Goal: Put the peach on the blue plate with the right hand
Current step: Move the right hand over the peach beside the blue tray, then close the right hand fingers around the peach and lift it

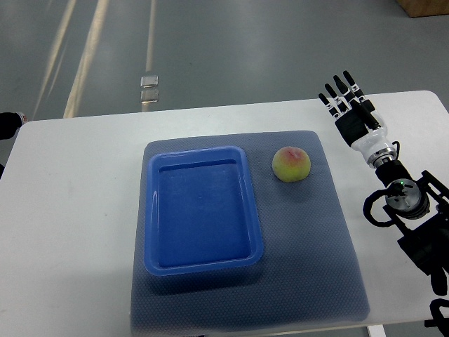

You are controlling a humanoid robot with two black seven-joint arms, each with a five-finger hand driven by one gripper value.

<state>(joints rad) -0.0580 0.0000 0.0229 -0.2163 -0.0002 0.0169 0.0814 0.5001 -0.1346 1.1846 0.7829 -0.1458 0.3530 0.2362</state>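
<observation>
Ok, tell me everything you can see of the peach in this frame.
The peach is round and whole, yellow-green with a pinkish-red blush on top, and its skin looks matte. It sits on the grey-blue mat, just right of the blue plate's upper right corner, apart from its rim. Nothing else touches it. The right hand is open, farther right and beyond it over the white table, well clear of the fruit.

peach [291, 164]: yellow-green, red-blushed | just right of empty blue plate [202, 256]
</observation>
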